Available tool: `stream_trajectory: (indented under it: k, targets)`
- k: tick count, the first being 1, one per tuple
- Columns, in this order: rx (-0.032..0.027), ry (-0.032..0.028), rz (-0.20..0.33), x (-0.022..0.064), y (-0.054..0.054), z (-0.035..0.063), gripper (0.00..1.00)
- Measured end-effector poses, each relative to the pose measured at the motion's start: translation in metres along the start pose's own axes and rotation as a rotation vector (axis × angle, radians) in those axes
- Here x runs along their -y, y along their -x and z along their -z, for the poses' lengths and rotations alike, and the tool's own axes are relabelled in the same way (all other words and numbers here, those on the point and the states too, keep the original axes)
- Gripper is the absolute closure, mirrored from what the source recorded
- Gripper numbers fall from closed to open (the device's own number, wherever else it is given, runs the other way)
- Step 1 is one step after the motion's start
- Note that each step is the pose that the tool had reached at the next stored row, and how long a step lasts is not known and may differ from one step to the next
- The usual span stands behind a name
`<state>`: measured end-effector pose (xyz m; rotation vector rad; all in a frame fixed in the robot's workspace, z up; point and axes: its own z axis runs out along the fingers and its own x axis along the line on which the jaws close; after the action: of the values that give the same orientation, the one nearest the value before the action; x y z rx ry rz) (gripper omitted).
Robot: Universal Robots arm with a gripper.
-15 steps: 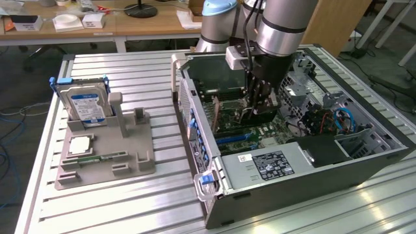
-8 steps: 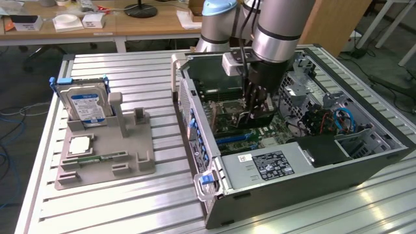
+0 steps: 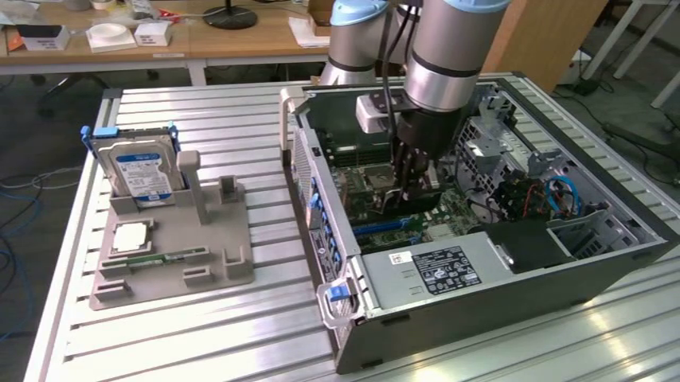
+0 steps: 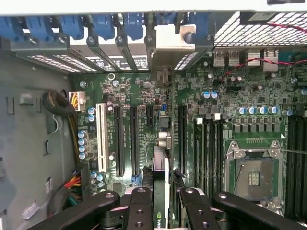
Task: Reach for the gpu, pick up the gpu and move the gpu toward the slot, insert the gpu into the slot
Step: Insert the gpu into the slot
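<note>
Gpu [image 4: 165, 158] clamped edge-on in my tool [image 4: 165, 196]: thin dark card, pale bracket, green logo unreadable, over green motherboard [image 4: 240, 96].

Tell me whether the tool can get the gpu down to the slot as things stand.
Probably yes: the tool grips the gpu edge-on above the motherboard, and nothing visible lies between them. The slot beneath is hidden by the gpu, so alignment cannot be judged.

Card cut off, slot covered
The gpu [image 4: 161, 191], edge-on in the tool [image 4: 165, 211], runs past the wrist view's edge; it covers the slot under it
</note>
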<state>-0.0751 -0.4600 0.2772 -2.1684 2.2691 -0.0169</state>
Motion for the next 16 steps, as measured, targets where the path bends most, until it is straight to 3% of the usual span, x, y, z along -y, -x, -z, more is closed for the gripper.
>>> stream_trajectory:
  k: [16]
  targets:
    - [0.0000,0.0000,0.000,-0.0078,0.000,-0.0131,0.74]
